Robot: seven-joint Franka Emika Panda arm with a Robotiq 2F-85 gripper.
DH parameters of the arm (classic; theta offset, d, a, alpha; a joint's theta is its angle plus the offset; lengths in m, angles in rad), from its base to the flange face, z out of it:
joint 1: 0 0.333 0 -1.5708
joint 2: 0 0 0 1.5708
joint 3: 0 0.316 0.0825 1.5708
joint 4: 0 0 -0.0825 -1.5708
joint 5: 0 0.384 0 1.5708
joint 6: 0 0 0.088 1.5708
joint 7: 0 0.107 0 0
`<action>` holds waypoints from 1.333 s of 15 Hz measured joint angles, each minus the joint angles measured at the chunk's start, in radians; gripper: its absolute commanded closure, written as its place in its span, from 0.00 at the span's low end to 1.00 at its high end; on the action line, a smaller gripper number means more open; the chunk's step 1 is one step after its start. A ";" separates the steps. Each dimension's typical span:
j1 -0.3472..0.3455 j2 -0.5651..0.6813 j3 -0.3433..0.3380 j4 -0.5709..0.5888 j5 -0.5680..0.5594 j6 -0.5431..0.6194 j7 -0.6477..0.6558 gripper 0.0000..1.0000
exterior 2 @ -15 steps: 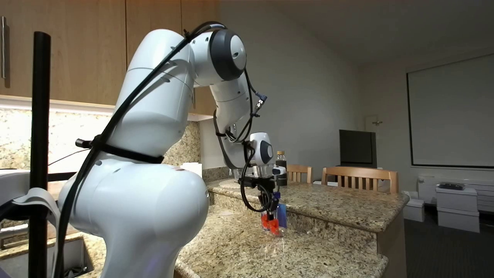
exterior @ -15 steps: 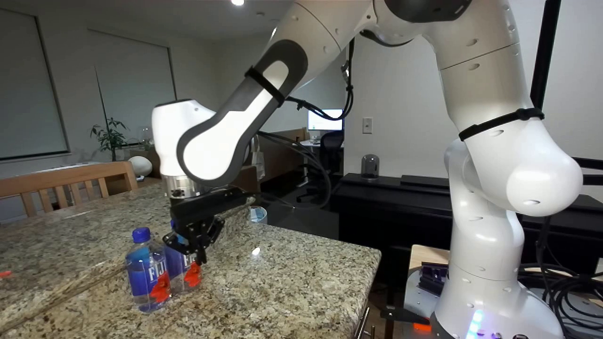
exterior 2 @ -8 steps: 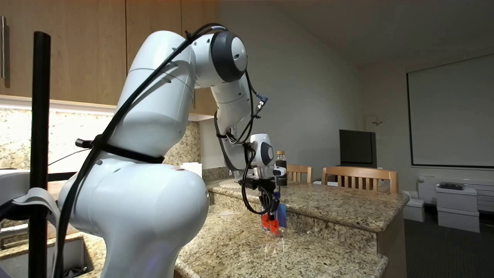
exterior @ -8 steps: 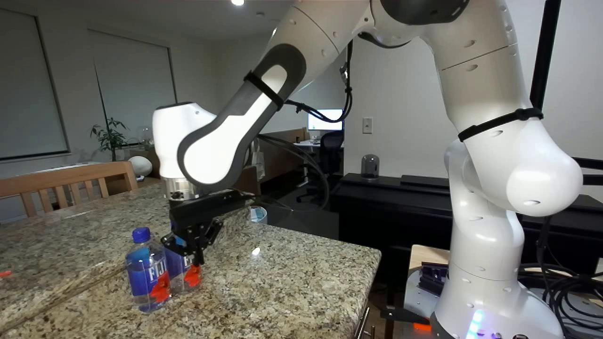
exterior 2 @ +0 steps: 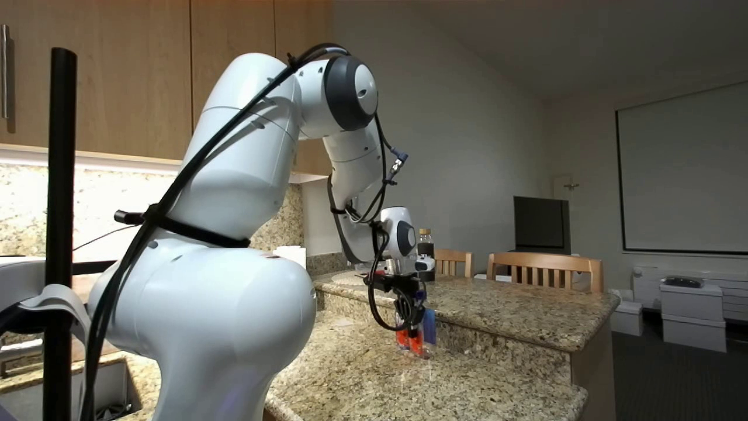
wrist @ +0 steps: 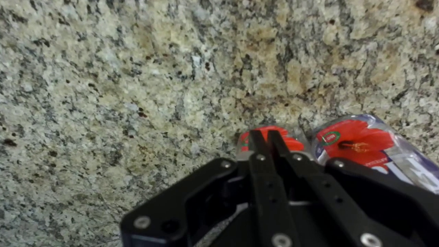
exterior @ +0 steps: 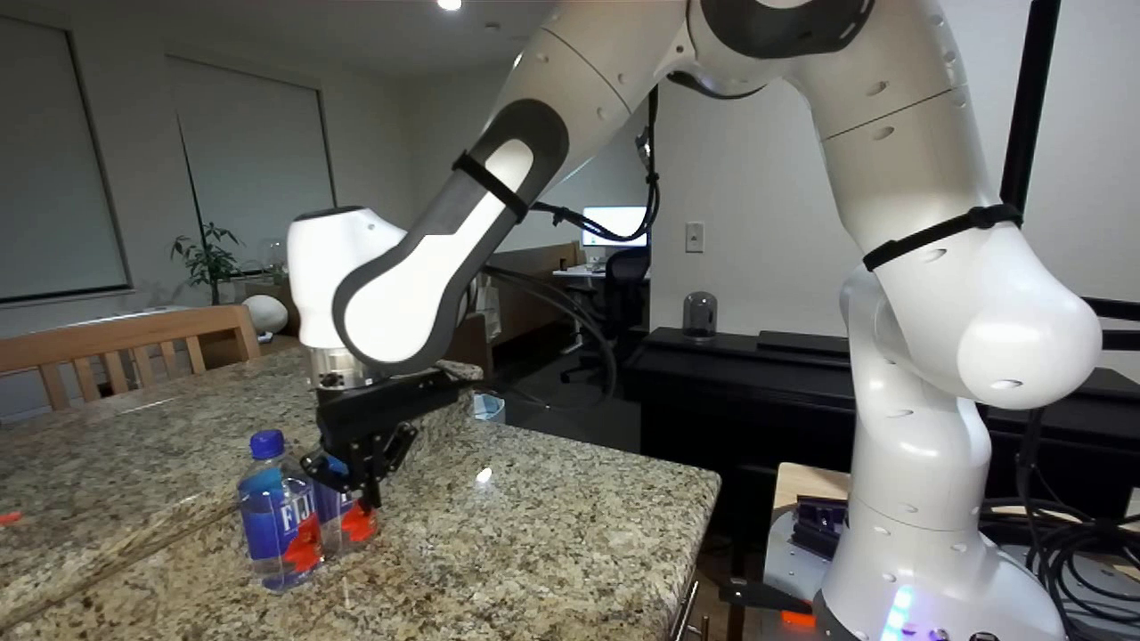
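Granite worktop (exterior: 534,516) carries the bottle (exterior: 338,521) that your end effector (wrist: 265,133) is nearest to. It stands upright beside a second bottle (exterior: 276,521), close to the foot of a raised ledge (exterior: 169,418); you cannot tell whether the two bottles touch. Your end effector has its fingers drawn together to a thin sliver, and nothing shows pinched between them. In the wrist view the fingertips (wrist: 257,142) overlap the red flower (wrist: 289,143) on the near bottle, but whether they meet the plastic is unclear.

Expect a thin wall that gives under a squeeze, and fair weight if the bottle is full; you can't read the fill level. The label (exterior: 328,500) looks smooth, so treat it as slippery, though a fall would more likely dent the plastic than break it. The body seems squarish, so your surest hold is probably mid-label, spread fingers on opposite faces. The blue cap (exterior: 266,443) of the second bottle shows where the stiffer neck lies; on the near one, your end effector hides most of that part. Little room shows between the bottles for a finger, and a nudge could tip either.
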 measured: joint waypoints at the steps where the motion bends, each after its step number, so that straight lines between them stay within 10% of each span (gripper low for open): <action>1: 0.000 0.003 -0.001 0.004 0.000 0.000 0.000 0.91; 20: 0.002 0.024 -0.012 0.043 -0.003 -0.001 0.000 0.92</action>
